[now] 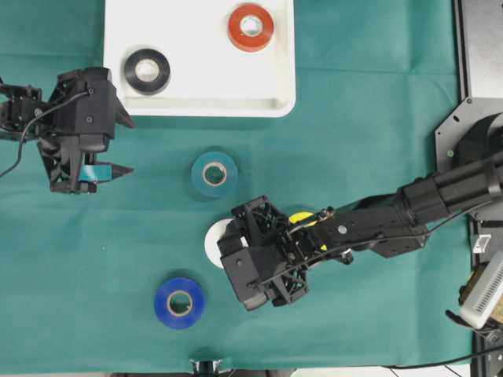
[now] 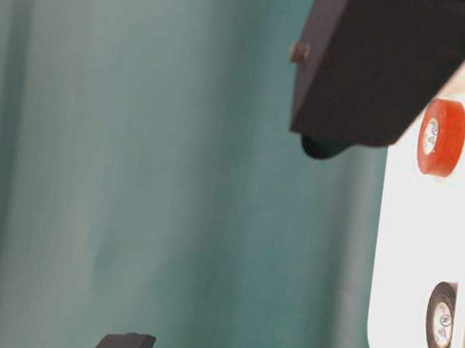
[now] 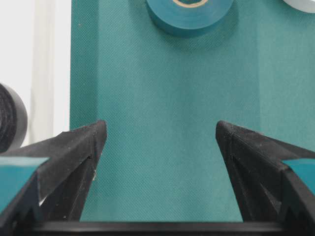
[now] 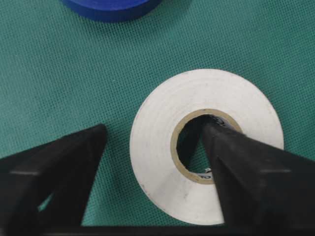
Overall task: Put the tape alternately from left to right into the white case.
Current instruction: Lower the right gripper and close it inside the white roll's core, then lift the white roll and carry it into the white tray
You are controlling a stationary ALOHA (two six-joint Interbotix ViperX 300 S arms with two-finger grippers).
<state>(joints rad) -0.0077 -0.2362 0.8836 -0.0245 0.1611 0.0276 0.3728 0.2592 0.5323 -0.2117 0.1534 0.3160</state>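
The surface (image 1: 377,118) is covered in green cloth, and everything lies flat on it.

The white case (image 1: 196,86) sits at the top edge of the overhead view. It already holds two rolls, well apart: the black roll (image 1: 147,71) near its left end and the red roll (image 1: 251,27) further right. The spacing leaves room for about one more between them.

The right arm (image 1: 409,208) reaches in from the right edge, across the middle, angled down toward the white roll (image 1: 216,243). Most of that roll is hidden under the wrist in the overhead view.

The left arm (image 1: 47,129) rests at the left, just below the case. It looks parked out of the way while the other arm works.

The teal roll (image 1: 214,173) lies between the two arms, near the centre. The blue roll (image 1: 180,301) is lower left, near the front edge. A bit of the yellow roll (image 1: 300,219) shows beneath the right arm.

The right pincer (image 4: 152,157) straddles one wall of the white roll: one finger is inside the core, the other stands outside the rim with cloth between them. It is half closed and I judge it not yet gripping. Pinching the wall through the core suits a flat ring.

The left pincer (image 3: 157,142) is spread wide over bare cloth and holds nothing.
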